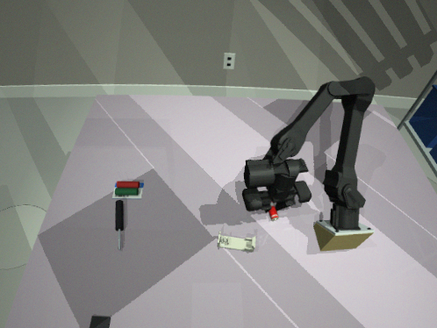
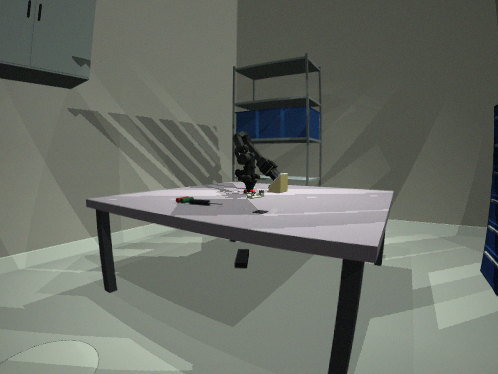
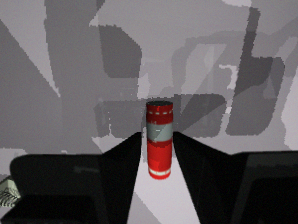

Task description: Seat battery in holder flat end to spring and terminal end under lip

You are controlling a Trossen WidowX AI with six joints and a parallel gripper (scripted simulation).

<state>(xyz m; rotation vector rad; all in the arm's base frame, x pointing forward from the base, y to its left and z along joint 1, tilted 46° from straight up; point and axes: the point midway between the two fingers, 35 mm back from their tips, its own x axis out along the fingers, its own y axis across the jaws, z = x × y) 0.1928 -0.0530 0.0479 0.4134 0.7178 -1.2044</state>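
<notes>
Pale worktop [image 1: 175,131] [image 2: 300,220] [image 3: 25,100], battery [image 1: 274,214] [image 2: 246,191] [image 3: 160,155] lying 12-to-6 in the wrist view between part-closed fingers [image 1: 275,206] [image 2: 249,190], can't tell if they've got it, holder [image 1: 240,243] [image 2: 256,195] [image 3: 9,191] off at 8 o'clock from above.

The desk [image 1: 175,281] [image 2: 240,220] looks smooth and matt. The battery [image 1: 274,213] [image 3: 159,155] has a smooth, faintly glossy wrapper. The hand [image 1: 277,206] [image 2: 249,190] [image 3: 157,136] looks like matt black plastic; the screwdriver's shaft [image 1: 119,240] looks like metal. The shelf unit's posts [image 2: 307,120] look like smooth metal.
</notes>
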